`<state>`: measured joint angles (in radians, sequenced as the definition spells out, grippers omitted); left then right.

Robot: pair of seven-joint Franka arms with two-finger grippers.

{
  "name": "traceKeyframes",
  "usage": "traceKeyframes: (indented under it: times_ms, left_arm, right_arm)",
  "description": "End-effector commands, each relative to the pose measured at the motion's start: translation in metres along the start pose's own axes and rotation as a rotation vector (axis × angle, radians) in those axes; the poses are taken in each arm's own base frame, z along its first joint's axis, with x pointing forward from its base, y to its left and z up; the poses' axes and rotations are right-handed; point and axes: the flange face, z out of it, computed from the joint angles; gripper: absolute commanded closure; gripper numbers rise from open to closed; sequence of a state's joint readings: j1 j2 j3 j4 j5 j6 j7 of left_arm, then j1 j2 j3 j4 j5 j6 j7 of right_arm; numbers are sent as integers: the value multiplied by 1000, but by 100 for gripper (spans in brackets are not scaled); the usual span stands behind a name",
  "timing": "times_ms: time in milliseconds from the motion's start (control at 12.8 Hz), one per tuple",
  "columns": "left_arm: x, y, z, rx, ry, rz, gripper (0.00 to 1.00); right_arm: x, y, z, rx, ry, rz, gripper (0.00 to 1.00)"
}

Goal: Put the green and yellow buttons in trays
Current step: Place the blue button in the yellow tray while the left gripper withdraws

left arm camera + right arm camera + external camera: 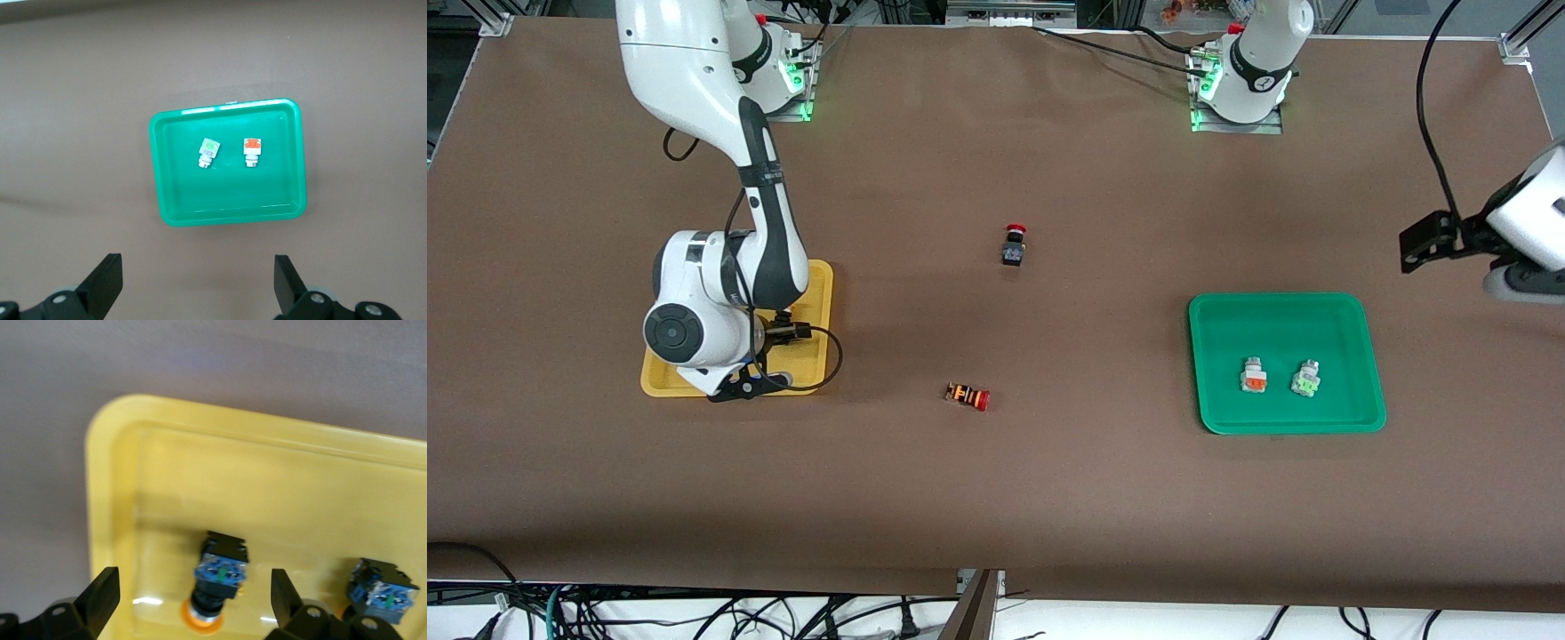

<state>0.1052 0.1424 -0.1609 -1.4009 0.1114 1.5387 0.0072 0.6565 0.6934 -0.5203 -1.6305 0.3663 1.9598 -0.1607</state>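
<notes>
Right gripper (193, 600) open over yellow tray (107, 487), both capped buttons (219, 577) inside. Left gripper (198, 283) open above green tray (230, 213). Buttons are light, rigid; grip the square body, not the slippery cap.

**What the views hide or cut off**

In the front view the right arm's wrist covers much of the yellow tray (823, 293), so the switches inside it and the right gripper itself are hidden there. The right wrist view cuts the tray off at the picture's edges, and of the two black switches (220, 577) lying in it the second one (381, 590) is partly blocked by a fingertip (283, 597) (its cap barely shows). The left arm is cropped at the front view's edge, its gripper still in sight.
</notes>
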Motion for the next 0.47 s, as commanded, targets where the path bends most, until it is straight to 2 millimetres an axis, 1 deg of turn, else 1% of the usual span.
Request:
traceKeyframes:
  times_ms: [0, 78, 157, 235, 314, 392]
  left_arm:
    - [-33, 11, 11, -15, 56, -18, 0]
    - [-38, 14, 13, -20, 44, -22, 0]
    - [-38, 11, 11, -43, 39, -29, 0]
    - [-37, 12, 11, -55, 36, -20, 0]
    - [-36, 11, 13, -57, 33, -22, 0]
    - [-36, 11, 13, -57, 31, -22, 0]
  right_arm:
    - [-11, 1, -43, 3, 10, -20, 0]
    - [-20, 5, -64, -19, 18, -25, 0]
    - [-33, 9, -87, -22, 4, -19, 0]
    - [-50, 14, -116, -24, -5, -14, 0]
    - [-68, 21, -139, -23, -19, -5, 0]
    - [-92, 29, -170, -24, -13, 0, 0]
